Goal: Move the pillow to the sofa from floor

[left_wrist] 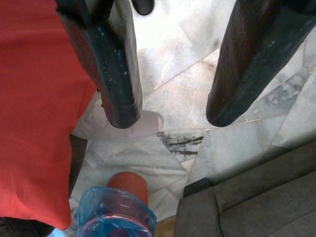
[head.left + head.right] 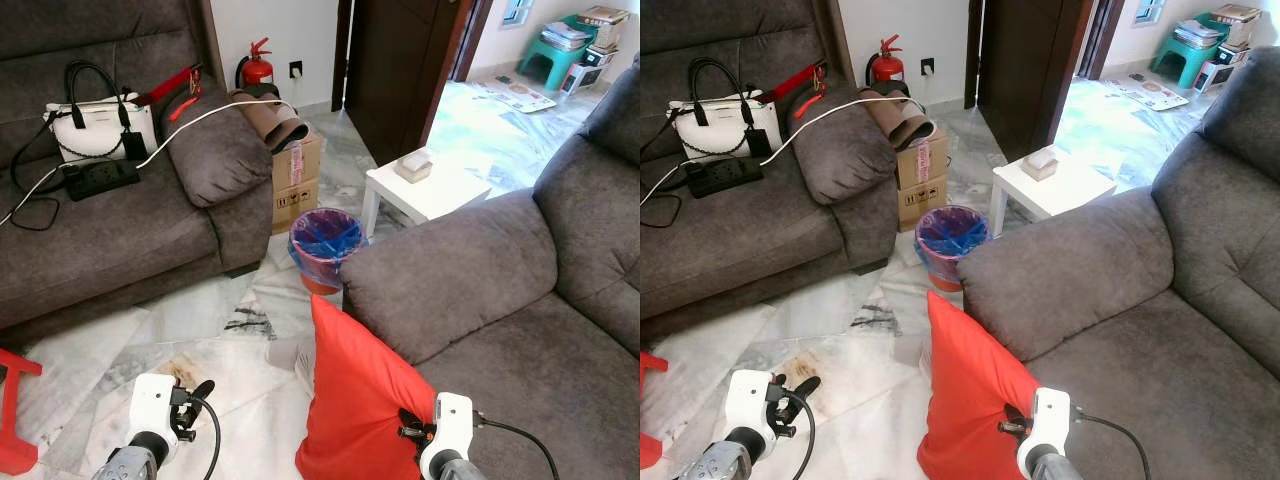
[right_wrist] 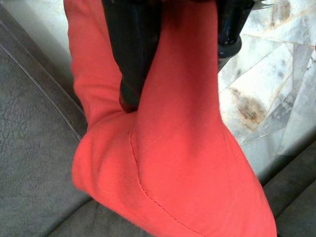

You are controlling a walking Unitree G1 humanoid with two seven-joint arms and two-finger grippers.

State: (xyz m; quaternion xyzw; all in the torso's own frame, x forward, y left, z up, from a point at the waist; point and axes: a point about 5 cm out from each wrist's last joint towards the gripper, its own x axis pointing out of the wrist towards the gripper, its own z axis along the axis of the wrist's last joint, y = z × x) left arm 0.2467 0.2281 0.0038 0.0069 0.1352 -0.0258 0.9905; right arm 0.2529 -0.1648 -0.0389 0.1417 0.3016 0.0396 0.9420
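The left gripper [image 1: 170,106] hovers over the marble floor [image 2: 215,325] with its fingers [image 1: 116,84] spread wide and holding nothing, the red pillow [image 2: 355,395] just beside it. The right gripper [image 3: 175,64] pinches a fold of that pillow between its fingers [image 3: 133,54], holding it upright against the front edge of the grey sofa [image 2: 520,300]. Behind stands a bin lined with a blue bag [image 2: 325,245], a cardboard box [image 2: 297,180], a small white table [image 2: 425,190] and a second sofa [image 2: 110,230] carrying a white handbag [image 2: 100,125].
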